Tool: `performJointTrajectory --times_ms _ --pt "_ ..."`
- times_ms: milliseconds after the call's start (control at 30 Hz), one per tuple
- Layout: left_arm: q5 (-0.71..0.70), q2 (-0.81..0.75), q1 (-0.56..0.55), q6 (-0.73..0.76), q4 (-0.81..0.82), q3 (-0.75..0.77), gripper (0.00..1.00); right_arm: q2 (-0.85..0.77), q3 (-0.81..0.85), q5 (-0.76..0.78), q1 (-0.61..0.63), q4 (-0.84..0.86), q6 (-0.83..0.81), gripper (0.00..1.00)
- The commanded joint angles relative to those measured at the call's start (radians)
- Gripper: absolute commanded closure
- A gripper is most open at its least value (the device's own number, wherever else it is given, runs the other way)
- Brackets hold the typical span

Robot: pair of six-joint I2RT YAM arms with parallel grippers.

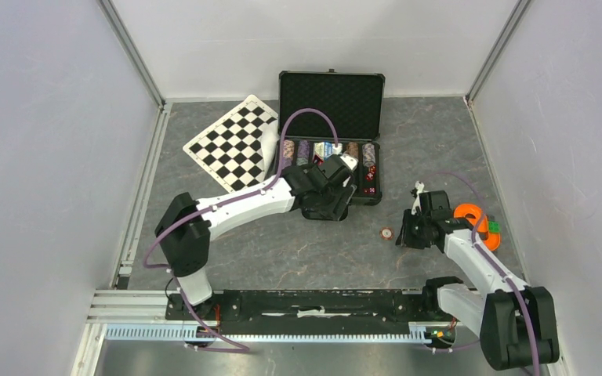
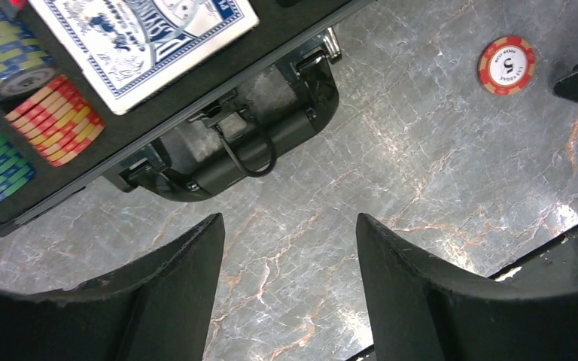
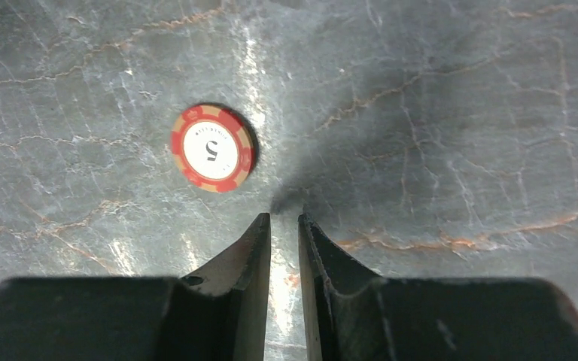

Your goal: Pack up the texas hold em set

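Top view: case (image 1: 331,106) open, lid up for loading; left gripper (image 1: 337,190) over its front edge; one chip (image 1: 388,233) loose beside right gripper (image 1: 407,233).

Left wrist: jaws wide, empty; handle (image 2: 250,147) ahead; one deck (image 2: 147,37).

Right wrist: jaws nearly closed, empty; chip just ahead-left.

open tabletop (image 1: 298,251) between arms, only 1 chip (image 1: 388,233) lying there | far centre blocked: case (image 1: 331,102) with raised lid | far left: checkered board (image 1: 235,145) | right: orange spool (image 1: 474,218) beside right arm
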Motion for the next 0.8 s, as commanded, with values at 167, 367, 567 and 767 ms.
performJointTrajectory --times_ms 167,367,567,767 --pt "-0.035 -0.07 0.004 -0.031 0.067 -0.054 0.28 0.09 0.097 0.018 0.011 0.108 -0.005 0.72" --pt "-0.04 -0.075 0.006 -0.032 0.071 -0.069 0.28 0.171 0.084 -0.037 0.021 0.15 -0.013 0.72" --pt "-0.036 -0.079 0.01 -0.039 0.072 -0.085 0.28 0.197 0.021 -0.106 0.087 0.226 0.047 0.71" --pt "-0.03 -0.091 0.01 -0.054 0.078 -0.116 0.28 0.226 -0.028 -0.172 0.216 0.357 0.194 0.74"
